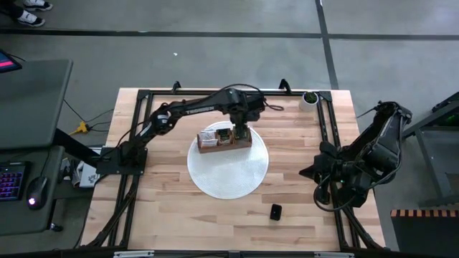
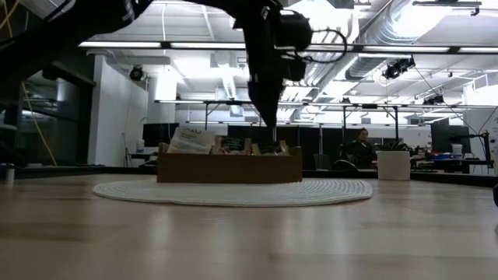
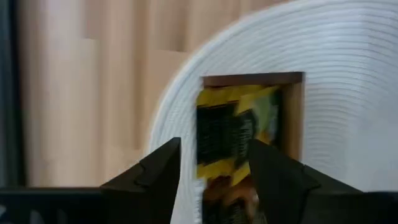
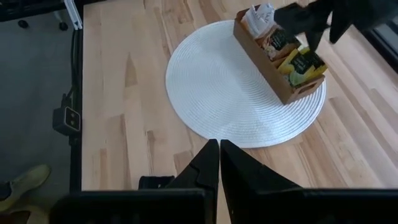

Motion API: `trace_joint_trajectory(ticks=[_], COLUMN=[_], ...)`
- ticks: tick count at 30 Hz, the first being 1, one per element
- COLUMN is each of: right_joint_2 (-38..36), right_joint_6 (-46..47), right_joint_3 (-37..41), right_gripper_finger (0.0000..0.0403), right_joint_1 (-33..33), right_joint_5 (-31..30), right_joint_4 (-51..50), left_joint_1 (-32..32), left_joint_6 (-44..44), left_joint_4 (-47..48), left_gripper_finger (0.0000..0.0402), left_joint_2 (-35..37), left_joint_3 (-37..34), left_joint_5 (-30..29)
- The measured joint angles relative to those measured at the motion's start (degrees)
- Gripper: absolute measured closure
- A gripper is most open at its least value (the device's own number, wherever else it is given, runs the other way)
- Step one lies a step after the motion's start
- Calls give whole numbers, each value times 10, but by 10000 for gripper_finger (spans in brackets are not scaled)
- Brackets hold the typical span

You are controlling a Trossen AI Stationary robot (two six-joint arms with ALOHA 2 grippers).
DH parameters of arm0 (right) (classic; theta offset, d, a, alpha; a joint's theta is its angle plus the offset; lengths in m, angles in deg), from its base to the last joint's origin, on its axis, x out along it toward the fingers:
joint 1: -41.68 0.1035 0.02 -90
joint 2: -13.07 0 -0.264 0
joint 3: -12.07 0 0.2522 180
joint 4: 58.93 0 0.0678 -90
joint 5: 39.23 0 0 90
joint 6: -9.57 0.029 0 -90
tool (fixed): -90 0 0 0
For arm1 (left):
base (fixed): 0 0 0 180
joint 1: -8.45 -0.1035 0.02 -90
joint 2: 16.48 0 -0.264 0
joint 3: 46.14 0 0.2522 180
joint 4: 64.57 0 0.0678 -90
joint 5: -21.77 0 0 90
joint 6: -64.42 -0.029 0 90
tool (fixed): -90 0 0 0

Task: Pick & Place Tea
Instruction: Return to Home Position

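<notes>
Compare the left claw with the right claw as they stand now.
The left claw is open; the right claw is shut. The left claw hangs above the wooden box's end compartment holding yellow tea packets, while the right claw sits parked off the white mat at the table's right side. Both are dark, two-fingered and empty.

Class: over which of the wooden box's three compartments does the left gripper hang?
The end compartment holding yellow tea packets: the open left gripper hangs above it, not over the middle one or the white-packet end. The right gripper waits aside.
</notes>
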Motion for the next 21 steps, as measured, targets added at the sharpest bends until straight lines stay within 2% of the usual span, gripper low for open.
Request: trace_joint_trajectory(ticks=[3, 5, 7, 11, 14, 21], right_joint_2=[0, -2, -7, -28, -50, -112], right_joint_6=[0, -1, -6, -20, -24, -22], right_joint_3=[0, 0, 0, 0, 0, 0], right_gripper_finger=[391, 391, 391, 391, 391, 391], right_joint_1=[0, 0, 0, 13, 32, 68], right_joint_5=[-13, -30, -52, -115, -174, -261], right_joint_4=[0, 0, 0, 0, -2, -39], left_joint_1=[-3, -5, -12, -27, -31, -40], left_joint_6=[1, 6, 15, 31, 37, 38], left_joint_4=[2, -8, 0, -2, -17, -7], left_gripper_finger=[222, 239, 266, 341, 391, 399], left_joint_2=[33, 57, 87, 139, 179, 275], left_joint_3=[-1, 1, -1, -2, 0, -2], left_joint_5=[-23, -22, -11, 46, 59, 51])
